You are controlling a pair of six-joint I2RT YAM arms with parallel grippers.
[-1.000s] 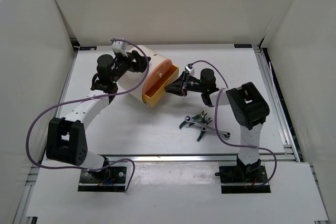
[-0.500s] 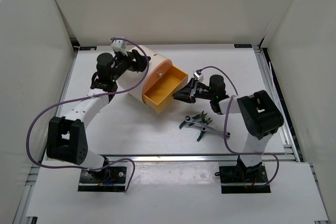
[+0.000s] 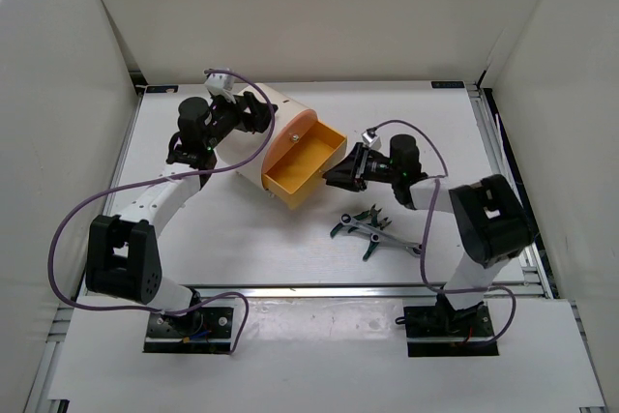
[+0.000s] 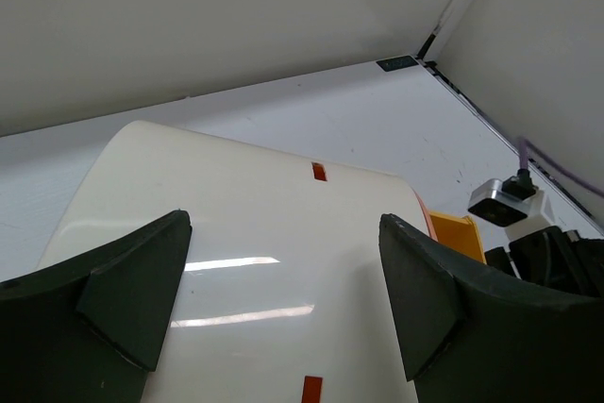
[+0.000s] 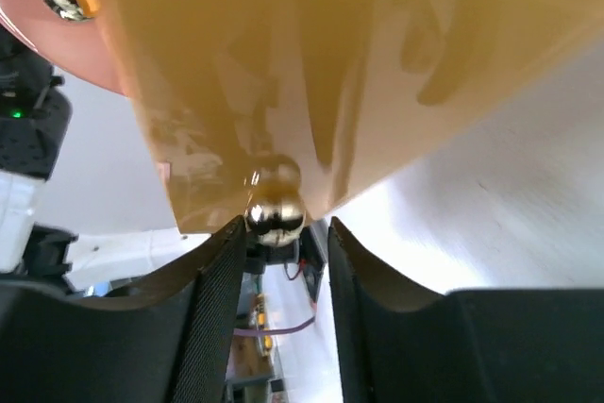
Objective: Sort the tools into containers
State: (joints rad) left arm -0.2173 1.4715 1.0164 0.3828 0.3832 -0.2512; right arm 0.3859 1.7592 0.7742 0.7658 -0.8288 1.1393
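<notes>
Right gripper (image 5: 283,229) straddles knob (image 5: 276,214), unclamped; left gripper (image 4: 283,233) open over drum (image 4: 226,176). Drawer (image 3: 290,157) juts out toward 4 o'clock; snagging the knob could yank it free.

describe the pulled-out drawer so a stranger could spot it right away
Find the cream drum cabinet left of the table's middle. One orange drawer juts from its peach-orange face, its chrome knob between the fingers of the right gripper. It is the only drawer open.
</notes>
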